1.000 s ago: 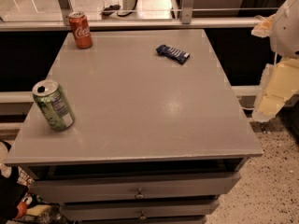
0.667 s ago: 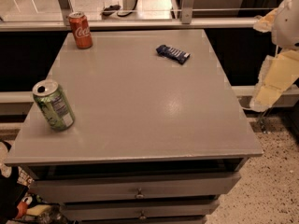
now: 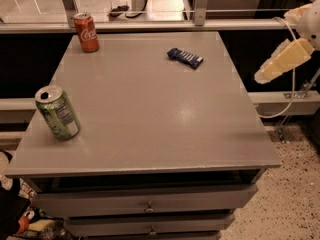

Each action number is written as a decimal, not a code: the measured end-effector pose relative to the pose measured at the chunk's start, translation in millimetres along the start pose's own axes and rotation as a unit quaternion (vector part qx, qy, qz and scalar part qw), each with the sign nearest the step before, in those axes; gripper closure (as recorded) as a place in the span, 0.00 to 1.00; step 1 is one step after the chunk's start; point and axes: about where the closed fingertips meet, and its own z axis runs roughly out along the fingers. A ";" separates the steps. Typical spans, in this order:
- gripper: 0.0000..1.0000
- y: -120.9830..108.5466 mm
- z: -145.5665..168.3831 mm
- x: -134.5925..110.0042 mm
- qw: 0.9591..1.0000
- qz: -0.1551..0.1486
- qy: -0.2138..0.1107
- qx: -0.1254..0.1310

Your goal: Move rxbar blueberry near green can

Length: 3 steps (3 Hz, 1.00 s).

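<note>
The rxbar blueberry (image 3: 185, 57), a small dark blue bar with white lettering, lies flat on the far right part of the grey table top (image 3: 150, 129). The green can (image 3: 58, 113) stands at the near left edge, tilted a little, with its silver top open and a white label panel. The two are far apart. My cream gripper hangs in the air off the table's right side, level with the bar. My gripper itself is in view near the right edge.
A red Coca-Cola can (image 3: 86, 32) stands at the far left corner. A rail with posts (image 3: 200, 4) runs behind the table. Drawers (image 3: 147, 204) are below the front edge. Speckled floor (image 3: 295, 194) lies to the right.
My cream gripper has swung in toward the table at the right side. The bar and both cans have not moved.
</note>
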 end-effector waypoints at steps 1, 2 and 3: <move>0.00 -27.8 26.8 2.4 0.998 0.027 -0.053 -0.003; 0.00 -41.4 63.1 -0.9 0.995 0.044 -0.081 -0.030; 0.00 -40.0 110.6 -17.1 0.990 0.055 -0.112 -0.069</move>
